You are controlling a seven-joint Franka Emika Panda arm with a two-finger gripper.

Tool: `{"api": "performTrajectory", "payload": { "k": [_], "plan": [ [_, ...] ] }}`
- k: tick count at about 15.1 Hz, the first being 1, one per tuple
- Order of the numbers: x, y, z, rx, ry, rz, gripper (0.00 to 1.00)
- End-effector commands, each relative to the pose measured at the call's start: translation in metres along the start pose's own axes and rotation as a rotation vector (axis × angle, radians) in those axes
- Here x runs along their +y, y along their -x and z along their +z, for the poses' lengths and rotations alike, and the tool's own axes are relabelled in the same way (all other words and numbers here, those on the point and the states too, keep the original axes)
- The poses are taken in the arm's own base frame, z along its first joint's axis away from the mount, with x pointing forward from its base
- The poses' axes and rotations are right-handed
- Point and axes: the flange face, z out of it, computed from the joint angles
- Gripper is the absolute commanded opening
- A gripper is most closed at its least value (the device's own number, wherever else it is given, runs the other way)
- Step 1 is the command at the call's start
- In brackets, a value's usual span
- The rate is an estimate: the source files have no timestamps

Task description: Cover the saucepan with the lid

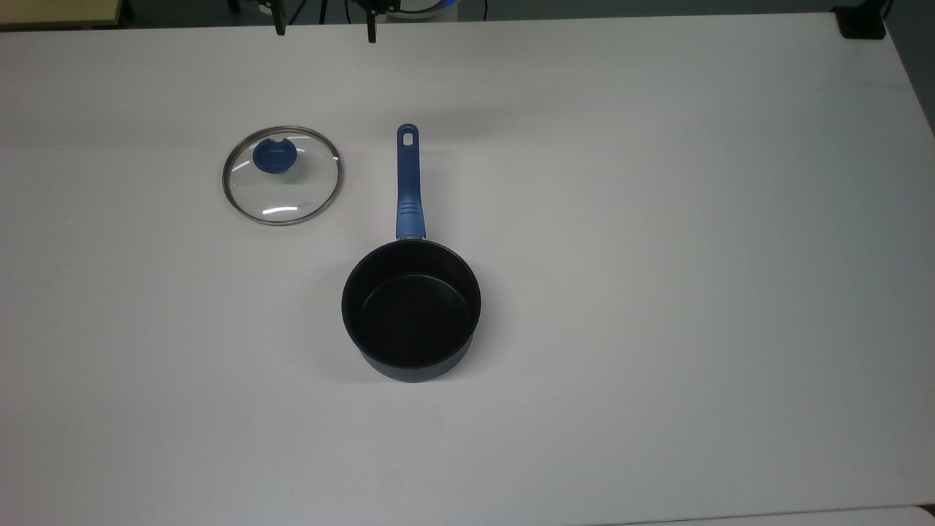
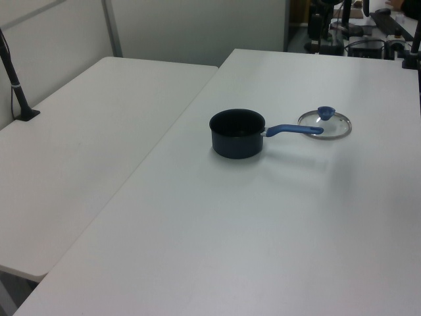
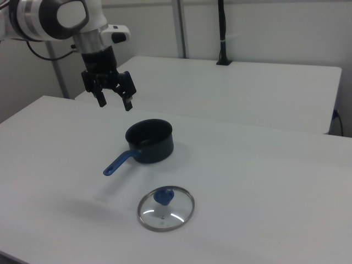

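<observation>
The saucepan (image 1: 411, 307) stands near the middle of the white table (image 1: 657, 292), dark and empty inside, with its blue handle (image 1: 407, 183) pointing toward the top view's top edge. The glass lid (image 1: 292, 193) lies flat on the table to the top view's left of the handle, blue knob (image 1: 275, 156) up. Saucepan (image 2: 237, 131) and lid (image 2: 332, 126) sit side by side in the left view. My gripper (image 3: 114, 102) hangs open and empty in the air above the table, beyond the saucepan (image 3: 149, 141) and well apart from the lid (image 3: 165, 208). Its fingertips (image 1: 280, 29) show at the top view's top edge.
A second white table (image 2: 85, 131) adjoins the first along one long side, with a black post (image 3: 222, 33) clamped at its far edge. A black object (image 1: 862, 22) sits at the table's corner at the top view's top right. Bare tabletop surrounds the saucepan.
</observation>
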Motion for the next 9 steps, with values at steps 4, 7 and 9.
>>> {"api": "performTrajectory", "payload": {
  "k": [4, 7, 9],
  "plan": [
    [-0.002, 0.002, -0.007, 0.005, 0.003, -0.015, 1.0],
    [0.008, 0.002, -0.007, 0.008, -0.006, 0.0, 1.0],
    [0.011, 0.002, -0.009, 0.011, -0.023, -0.006, 1.0]
  ]
}}
